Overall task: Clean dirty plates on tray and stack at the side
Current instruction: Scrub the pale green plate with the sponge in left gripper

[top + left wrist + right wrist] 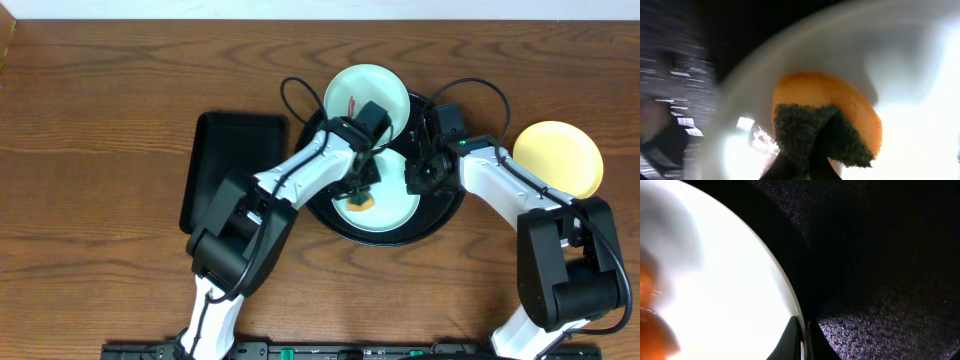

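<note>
Saw the side tray (238,165) at left on the table (90,120), bare and close beside the work. Found the left gripper (362,192) next, reaching down over the tray (385,241) and clamped on a sponge (360,204), orange with a dark green scouring face in the left wrist view. Saw that sponge pressed flat on the middle plate (392,212), itself lying in the tray's centre, presumably to scrub off a smear; could make out none under it. Noted the top plate (372,92) just behind, overhanging the tray's far rim and bearing a reddish smear (354,104), so judged it not yet cleaned and left in place to wait its turn. Found the right gripper (413,182) at the middle plate's right edge; in the right wrist view, saw its fingers (790,345) pinched together on the thin white rim, with the black tray floor just beside. Took that grip for a brace, meant to stop the plate sliding or spinning under the scrubbing. Judged the hold slight, on a thin lip only, and liable to slip under a hard push from the sponge. Saw the yellow plate (558,158) at far right, off the tray on bare table, well apart from both grippers, no mark visible on it; judged it done and set there as the foot of the stack.
</note>
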`<state>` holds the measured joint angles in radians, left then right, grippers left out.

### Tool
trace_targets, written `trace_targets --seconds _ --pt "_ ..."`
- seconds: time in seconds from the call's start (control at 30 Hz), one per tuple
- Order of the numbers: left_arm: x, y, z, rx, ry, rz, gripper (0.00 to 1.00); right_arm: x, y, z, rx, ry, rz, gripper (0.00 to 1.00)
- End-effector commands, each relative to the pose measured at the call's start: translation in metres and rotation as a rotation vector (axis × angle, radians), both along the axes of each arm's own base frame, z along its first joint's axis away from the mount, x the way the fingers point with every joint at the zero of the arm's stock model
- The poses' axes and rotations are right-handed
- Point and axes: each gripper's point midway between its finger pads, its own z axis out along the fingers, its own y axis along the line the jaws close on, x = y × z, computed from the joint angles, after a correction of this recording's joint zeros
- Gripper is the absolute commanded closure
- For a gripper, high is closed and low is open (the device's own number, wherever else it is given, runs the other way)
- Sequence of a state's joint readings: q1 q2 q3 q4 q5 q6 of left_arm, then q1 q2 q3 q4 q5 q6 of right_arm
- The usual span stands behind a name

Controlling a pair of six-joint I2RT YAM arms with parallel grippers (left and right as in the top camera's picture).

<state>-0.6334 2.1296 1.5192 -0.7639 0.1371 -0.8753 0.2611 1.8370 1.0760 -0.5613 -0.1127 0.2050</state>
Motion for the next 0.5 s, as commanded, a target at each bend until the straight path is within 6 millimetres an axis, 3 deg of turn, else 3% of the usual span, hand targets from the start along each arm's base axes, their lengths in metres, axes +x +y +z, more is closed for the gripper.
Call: trace_targets --seconds 0.0,0.2,0.33,0.47 --pt "0.004 0.073 -0.033 0.320 -0.022 0.014 0.92 -0.005 -0.011 -0.010 -0.066 0.018 -0.011 0.99" --pt "0.007 0.075 -0.001 0.333 -0.031 -0.009 0.93 -0.006 -0.012 -0.010 -0.068 0.018 -0.003 0.99" --pt "0.016 0.069 0.039 0.281 -0.112 -0.020 0.92 -0.006 -0.012 -0.010 -0.072 0.020 -0.001 0.99" --pt "0.020 0.080 0.081 0.254 -0.185 0.003 0.92 -0.007 -0.013 -0.010 -0.076 0.023 0.007 0.99"
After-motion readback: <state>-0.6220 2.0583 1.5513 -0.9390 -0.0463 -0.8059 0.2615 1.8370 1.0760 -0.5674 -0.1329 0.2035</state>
